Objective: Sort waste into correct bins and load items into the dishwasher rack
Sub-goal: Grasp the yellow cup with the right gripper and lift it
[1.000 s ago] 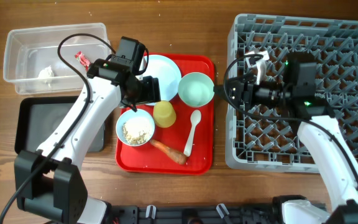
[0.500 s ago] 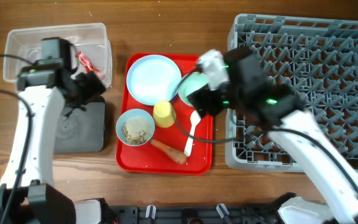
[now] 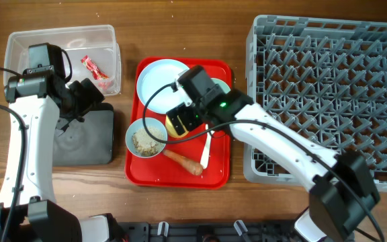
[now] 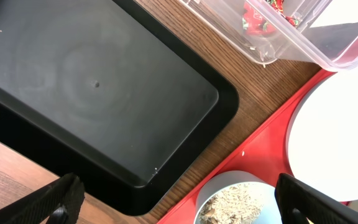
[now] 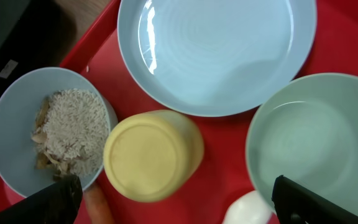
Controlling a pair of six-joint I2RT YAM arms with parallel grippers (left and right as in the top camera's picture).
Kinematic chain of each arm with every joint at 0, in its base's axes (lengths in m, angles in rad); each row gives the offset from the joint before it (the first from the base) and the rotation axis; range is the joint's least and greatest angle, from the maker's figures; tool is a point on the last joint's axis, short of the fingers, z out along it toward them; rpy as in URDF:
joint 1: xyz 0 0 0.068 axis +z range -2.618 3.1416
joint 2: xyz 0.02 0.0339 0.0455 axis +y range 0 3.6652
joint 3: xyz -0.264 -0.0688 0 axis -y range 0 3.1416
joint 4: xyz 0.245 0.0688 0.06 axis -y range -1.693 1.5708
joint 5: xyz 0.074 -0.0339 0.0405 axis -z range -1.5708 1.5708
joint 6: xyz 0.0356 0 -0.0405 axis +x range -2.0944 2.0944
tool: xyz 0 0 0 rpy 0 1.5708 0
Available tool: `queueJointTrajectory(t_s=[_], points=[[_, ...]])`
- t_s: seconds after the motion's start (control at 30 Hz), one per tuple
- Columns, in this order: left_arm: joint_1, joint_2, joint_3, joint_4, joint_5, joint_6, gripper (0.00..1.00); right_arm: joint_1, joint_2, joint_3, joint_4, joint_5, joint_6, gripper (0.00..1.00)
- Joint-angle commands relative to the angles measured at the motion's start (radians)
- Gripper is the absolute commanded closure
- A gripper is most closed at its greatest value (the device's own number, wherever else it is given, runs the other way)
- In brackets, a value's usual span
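My right gripper (image 3: 183, 119) is open and empty, low over the yellow cup (image 5: 151, 155), which stands upside down on the red tray. Around the cup are the white plate (image 5: 216, 50), the mint-green bowl (image 5: 316, 143), the light-blue bowl (image 5: 48, 137) holding rice crumbs, the white spoon (image 3: 205, 151) and the carrot piece (image 3: 183, 163). My left gripper (image 3: 86, 94) is open and empty over the black tray (image 4: 92, 87), beside the clear tub (image 4: 303, 37). The red candy wrapper (image 3: 91, 67) lies in the tub. The tissue is hidden. The grey rack (image 3: 328, 87) stands at the right.
The red serving tray (image 3: 217, 178) sits between the black tray and the rack. My right arm stretches from the lower right across the rack's front left corner. My left arm covers part of the clear tub (image 3: 19, 47).
My right gripper has moved left from the rack, past the mint bowl, to above the yellow cup. My left gripper has left the red tray and now sits over the black tray.
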Motion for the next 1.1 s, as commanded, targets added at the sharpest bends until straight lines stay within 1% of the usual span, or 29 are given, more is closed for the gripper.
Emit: queueJointTrajectory(t_s=[0.0,0.23,0.3,0.4,0.5,0.53,0.57,0.7,0.9,1.07], points=[[0.003,-0.014,-0.003,0.0,-0.013,-0.013,0.0,0.034,0.05,0.027,0.021,0.02,0.068,0.0],[0.003,-0.014,-0.003,-0.001,-0.013,-0.013,0.0,0.051,0.098,0.027,0.051,0.019,0.147,0.02],[0.003,-0.014,-0.003,-0.001,-0.013,-0.013,0.0,0.069,0.116,0.027,0.057,0.019,0.166,0.05],[0.003,-0.014,-0.003,-0.001,-0.013,-0.013,0.0,0.091,0.132,0.027,0.058,0.031,0.169,0.08],[0.003,-0.014,-0.003,-0.003,-0.013,-0.01,0.0,0.097,0.145,0.027,0.062,0.094,0.221,0.1],[0.003,-0.014,-0.003,-0.005,-0.013,-0.01,0.0,0.097,0.148,0.027,0.066,0.103,0.224,0.11],[0.003,-0.014,-0.003,-0.006,-0.013,-0.01,0.0,0.097,0.151,0.027,0.069,0.116,0.231,0.14],[0.003,-0.014,-0.003,-0.009,-0.013,-0.01,0.0,0.097,0.151,0.027,0.07,0.166,0.269,0.17],[0.003,-0.014,-0.003,-0.012,-0.013,-0.01,0.0,0.097,0.151,0.027,0.08,0.169,0.269,0.28],[0.003,-0.014,-0.003,-0.012,-0.013,-0.01,0.0,0.097,0.184,0.027,0.076,0.152,0.27,0.3]])
